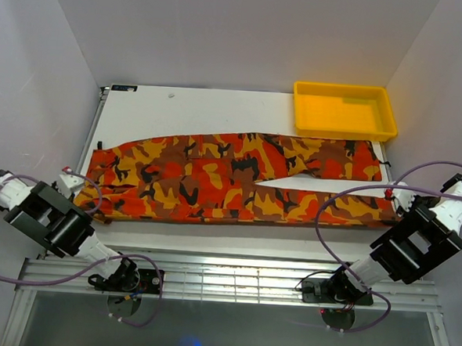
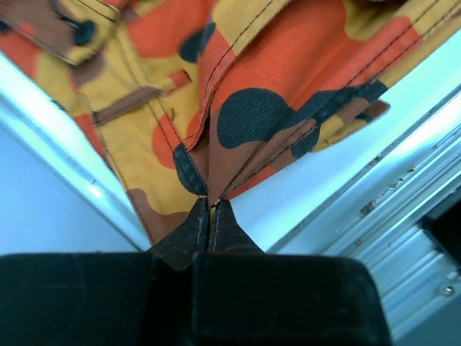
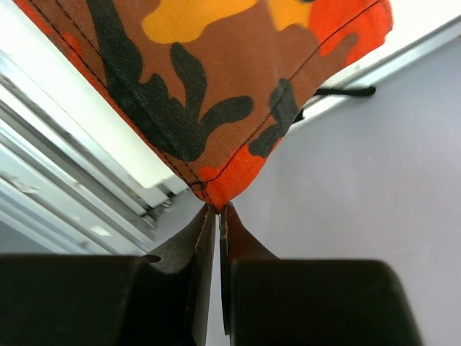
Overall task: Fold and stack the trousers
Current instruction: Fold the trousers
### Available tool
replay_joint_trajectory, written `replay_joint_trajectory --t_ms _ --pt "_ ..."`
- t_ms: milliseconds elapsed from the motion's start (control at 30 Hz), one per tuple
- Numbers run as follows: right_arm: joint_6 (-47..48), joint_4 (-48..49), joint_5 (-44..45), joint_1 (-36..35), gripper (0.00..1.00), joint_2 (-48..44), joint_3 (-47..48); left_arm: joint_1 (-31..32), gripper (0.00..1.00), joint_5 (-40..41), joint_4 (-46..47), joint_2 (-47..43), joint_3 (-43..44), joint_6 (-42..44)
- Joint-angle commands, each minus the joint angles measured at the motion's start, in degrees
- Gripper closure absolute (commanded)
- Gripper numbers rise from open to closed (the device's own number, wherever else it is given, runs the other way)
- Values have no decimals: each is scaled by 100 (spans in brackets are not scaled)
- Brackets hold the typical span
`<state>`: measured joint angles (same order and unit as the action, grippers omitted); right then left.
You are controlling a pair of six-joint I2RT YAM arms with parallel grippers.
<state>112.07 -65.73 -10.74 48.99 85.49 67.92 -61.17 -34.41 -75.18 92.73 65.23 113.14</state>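
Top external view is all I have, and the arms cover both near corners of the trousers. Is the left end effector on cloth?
Observer: Yes. The left wrist view shows the left end effector shut on a pinched fold of the trousers.
Operator: Which end is that?
Observer: The waist end. A belt loop and a dark button show just beyond the pinch.
Operator: And the right?
Observer: The right end effector is shut on the very tip of a hem corner, with little cloth between the fingers.
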Motion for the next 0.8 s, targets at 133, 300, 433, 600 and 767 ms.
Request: replay_joint_trajectory --t_ms 133,300,433,600,767 --pt "272 79 -349 357 92 142 748 -449 100 -917 -533 96 1149 3223" --pt "34 -44 -647 479 92 476 1616 -440 100 -1742 -524 324 1763 2434" --pt "-290 -229 -1219 488 92 801 2382 -440 100 -2919 -524 790 2800 923" --pt "-1167 59 -1413 182 92 1188 3042 -142 100 -3590 -472 1264 3898 -467" --pt "-1320 -114 -1404 -223 92 1330 3018 263 100 -3248 -402 1178 3586 -654"
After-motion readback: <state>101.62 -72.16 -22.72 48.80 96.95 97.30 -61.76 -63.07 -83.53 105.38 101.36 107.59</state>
